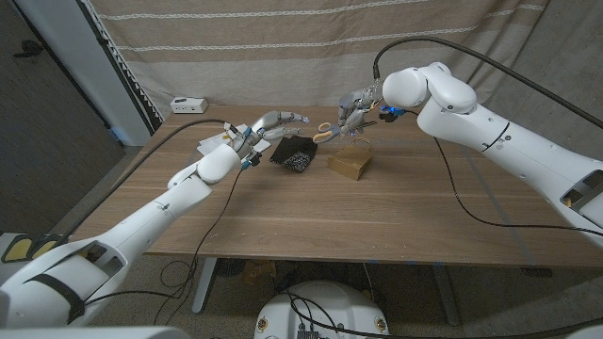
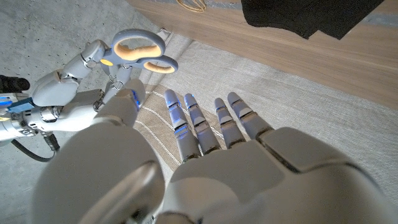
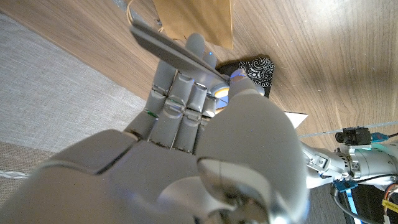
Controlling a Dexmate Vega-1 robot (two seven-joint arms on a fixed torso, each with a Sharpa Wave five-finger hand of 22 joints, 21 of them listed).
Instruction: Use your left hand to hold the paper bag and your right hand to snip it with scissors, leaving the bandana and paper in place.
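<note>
right now the right hand [image 1: 356, 111] grips the orange-handled metal scissors [image 1: 332, 130] above the small brown paper bag [image 1: 349, 164], which lies near the desk's far edge beside the black patterned bandana [image 1: 292, 153]. the left hand [image 1: 267, 125] hovers over the bandana, fingers spread, holding nothing. risk: with the bag unheld, the blades could push it away or drag the bandana and white paper [image 1: 209, 145].

Dim, even indoor light; soft shadows lie under the arms on the bench [image 1: 311, 212]; wide-angle bending at edges; close robot hand surfaces blur.
</note>
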